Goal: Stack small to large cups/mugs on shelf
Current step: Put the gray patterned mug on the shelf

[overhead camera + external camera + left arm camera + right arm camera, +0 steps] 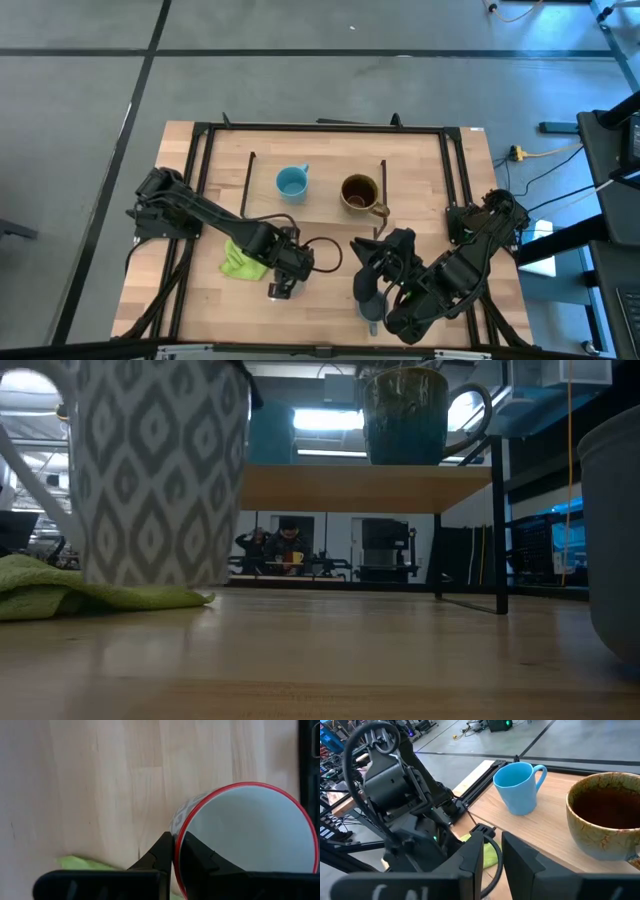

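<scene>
The left gripper's (173,851) fingers (157,855) are pinched narrow on the rim of the white patterned mug (250,837), one finger outside the wall and one inside, just by its red lip. In the overhead view this mug (281,289) is held up above the bench near the front edge, right of the green cloth (240,262), and from table height its base hangs clear of the table.

To lift it higher, I judge the pinch should stay firm and the rise go straight up, since a thin rim grip lets a mug swing.

The right gripper (492,851) has its fingers a moderate gap apart, holding nothing that I can see. That arm hangs over the bench's front right, with a grey-blue mug (371,312) mostly hidden beneath it.

On the shelf (320,215), further back, stand the light blue mug (291,183) on the left and the brown mug (360,192) on the right, well apart and both upright.

The bench (190,290) is light planked wood inside a black frame. Beyond it lies a grey concrete floor, and in the level view a person (288,545) sits far off.
</scene>
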### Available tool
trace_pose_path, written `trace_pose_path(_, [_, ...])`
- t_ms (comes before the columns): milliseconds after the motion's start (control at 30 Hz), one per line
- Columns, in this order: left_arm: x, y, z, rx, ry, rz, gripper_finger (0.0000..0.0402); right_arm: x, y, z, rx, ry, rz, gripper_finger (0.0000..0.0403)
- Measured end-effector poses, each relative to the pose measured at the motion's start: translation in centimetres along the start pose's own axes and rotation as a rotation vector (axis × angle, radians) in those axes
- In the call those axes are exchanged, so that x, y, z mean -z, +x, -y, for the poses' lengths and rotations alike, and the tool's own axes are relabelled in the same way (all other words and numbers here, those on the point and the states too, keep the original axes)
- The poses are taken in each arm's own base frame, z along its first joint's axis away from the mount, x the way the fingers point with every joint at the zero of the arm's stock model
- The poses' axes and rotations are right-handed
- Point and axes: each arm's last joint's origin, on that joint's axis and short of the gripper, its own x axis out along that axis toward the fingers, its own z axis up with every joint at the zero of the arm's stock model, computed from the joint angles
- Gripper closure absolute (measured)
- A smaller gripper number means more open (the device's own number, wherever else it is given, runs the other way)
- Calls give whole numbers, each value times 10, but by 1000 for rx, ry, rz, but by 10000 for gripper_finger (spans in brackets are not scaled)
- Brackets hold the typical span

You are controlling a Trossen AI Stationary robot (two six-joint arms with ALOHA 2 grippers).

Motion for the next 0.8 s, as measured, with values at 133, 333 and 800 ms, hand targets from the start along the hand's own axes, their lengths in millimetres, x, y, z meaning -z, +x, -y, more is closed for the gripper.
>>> trace_pose_path(133, [0,1,0,-3,-1,3,381,0,0,0,0,0,-4,331])
trace_pose_path(333, [-3,1,0,-3,-3,30,381,0,0,0,2,-5,-4,331])
trace_pose_path(800, [-5,1,0,-1,-6,47,372,0,0,1,3,-10,-4,331])
